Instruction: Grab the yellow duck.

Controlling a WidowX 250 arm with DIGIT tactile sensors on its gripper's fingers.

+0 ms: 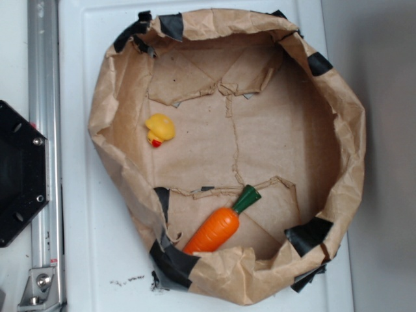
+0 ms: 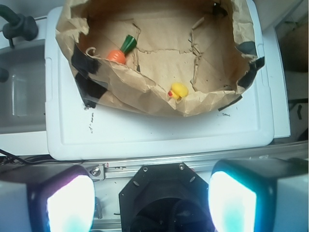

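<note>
Gripper: you are seeing its two fingers point(image 2: 231, 200) only in the wrist view, glowing pale at the bottom corners, standing wide apart with nothing between them; the gripper point(image 2: 151, 203) is hanging high above the black base, well back from the bowl.
Arm pose: you are looking almost straight down over the black hexagonal base point(image 2: 166, 200) toward the platform, so the wrist is sitting raised and pulled back; the exterior view is showing no arm, only an edge of that base point(image 1: 19, 172) at its left side.
White platform point(image 1: 84, 260): it is carrying the bowl; the wrist view is showing its near edge and the metal rail point(image 2: 193, 162) in front of it, while the exterior view is showing the rail point(image 1: 44, 156) running down the left.
Paper bowl point(image 1: 338, 110): brown crumpled paper with black tape patches on the rim, standing open; the exterior view is giving you the whole floor, while the wrist view is hiding part of it behind the near wall.
Orange carrot point(image 1: 218, 229): it is lying tilted by the taped rim, green top pointing inward, well apart from the duck.
Yellow duck point(image 1: 159, 129): it is resting on the bowl floor near the wall, on the base's side, red beak showing; in the wrist view the duck point(image 2: 178, 90) is sitting just behind the near wall.
</note>
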